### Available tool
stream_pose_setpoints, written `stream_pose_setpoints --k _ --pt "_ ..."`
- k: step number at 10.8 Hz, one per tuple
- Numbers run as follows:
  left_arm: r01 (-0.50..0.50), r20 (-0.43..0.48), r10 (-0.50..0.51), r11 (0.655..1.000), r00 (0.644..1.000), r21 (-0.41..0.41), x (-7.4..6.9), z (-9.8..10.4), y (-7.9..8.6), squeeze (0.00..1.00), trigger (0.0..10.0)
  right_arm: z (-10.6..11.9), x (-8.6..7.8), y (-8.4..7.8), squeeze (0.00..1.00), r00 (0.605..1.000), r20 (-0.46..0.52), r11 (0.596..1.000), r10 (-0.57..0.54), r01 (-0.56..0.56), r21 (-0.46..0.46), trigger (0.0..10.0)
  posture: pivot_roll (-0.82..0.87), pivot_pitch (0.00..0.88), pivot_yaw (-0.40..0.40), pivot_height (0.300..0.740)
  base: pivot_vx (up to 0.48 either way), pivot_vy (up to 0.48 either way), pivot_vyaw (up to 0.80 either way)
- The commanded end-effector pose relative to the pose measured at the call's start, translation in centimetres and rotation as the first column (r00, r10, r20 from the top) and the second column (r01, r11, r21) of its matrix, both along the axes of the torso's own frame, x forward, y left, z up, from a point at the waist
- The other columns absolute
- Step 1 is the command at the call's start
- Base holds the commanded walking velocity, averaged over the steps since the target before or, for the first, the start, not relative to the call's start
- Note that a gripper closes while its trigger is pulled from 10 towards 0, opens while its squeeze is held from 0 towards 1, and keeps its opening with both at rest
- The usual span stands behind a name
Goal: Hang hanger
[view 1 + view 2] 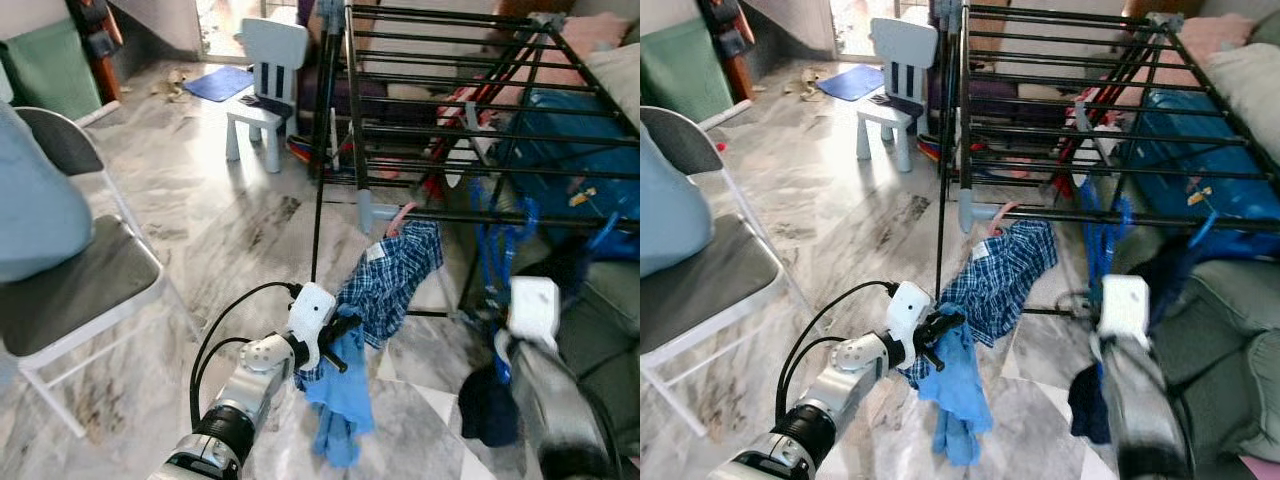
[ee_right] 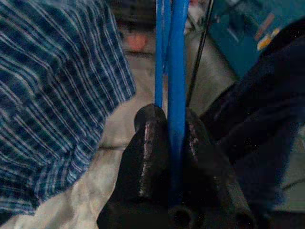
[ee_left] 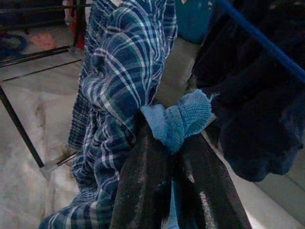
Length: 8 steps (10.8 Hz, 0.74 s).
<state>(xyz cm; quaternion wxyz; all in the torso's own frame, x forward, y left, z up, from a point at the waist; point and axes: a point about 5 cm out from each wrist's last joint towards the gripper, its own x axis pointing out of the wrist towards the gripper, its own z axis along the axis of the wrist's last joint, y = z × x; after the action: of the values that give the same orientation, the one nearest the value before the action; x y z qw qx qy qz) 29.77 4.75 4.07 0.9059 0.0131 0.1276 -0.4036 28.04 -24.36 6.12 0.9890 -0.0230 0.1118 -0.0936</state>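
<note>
A: Left gripper (image 3: 174, 143)?
B: Fingers clamped on a light blue cloth (image 1: 340, 400), which hangs from it above the marble floor (image 1: 230, 230).

A: Right gripper (image 2: 167, 129)?
B: Pinched tight on the blue hanger (image 2: 172, 71), with a dark garment (image 1: 487, 405) drooping just beside it.

A: Beyond?
B: Plaid shirt (image 1: 395, 280) hangs from the black drying rack (image 1: 450, 130); a white child's chair (image 1: 265, 85) stands far back.
</note>
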Motion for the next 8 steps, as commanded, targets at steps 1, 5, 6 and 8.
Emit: stream_pose_setpoints --k 1,5,6,8 --pt "0.009 0.033 -0.008 1.000 0.999 -0.019 0.4 0.9 0.0 0.00 10.0 0.3 -0.8 0.4 0.00 1.000 0.027 1.000 -0.004 0.003 0.020 7.1 0.05 0.000 -0.068 0.740 0.000 0.000 0.00" --pt "0.031 0.038 -0.031 1.000 0.999 0.000 0.5 1.4 1.1 0.00 10.0 -1.3 -5.9 3.5 0.00 1.000 -0.024 0.995 0.014 -0.011 0.099 10.0 0.06 0.000 -0.081 0.740 0.000 0.000 0.00" --pt "0.026 0.037 -0.026 1.000 0.999 0.018 0.8 1.4 1.2 0.00 10.0 -1.7 -6.2 3.7 0.00 0.999 -0.040 0.994 0.011 -0.007 0.105 10.0 0.05 0.000 -0.085 0.740 0.000 0.000 0.00" --pt "0.006 0.046 -0.007 1.000 0.999 0.022 1.2 2.0 1.1 0.00 10.0 -1.4 -6.0 4.1 0.00 0.999 -0.050 0.993 0.014 -0.009 0.114 10.0 0.06 0.000 -0.096 0.740 0.000 0.000 0.00"
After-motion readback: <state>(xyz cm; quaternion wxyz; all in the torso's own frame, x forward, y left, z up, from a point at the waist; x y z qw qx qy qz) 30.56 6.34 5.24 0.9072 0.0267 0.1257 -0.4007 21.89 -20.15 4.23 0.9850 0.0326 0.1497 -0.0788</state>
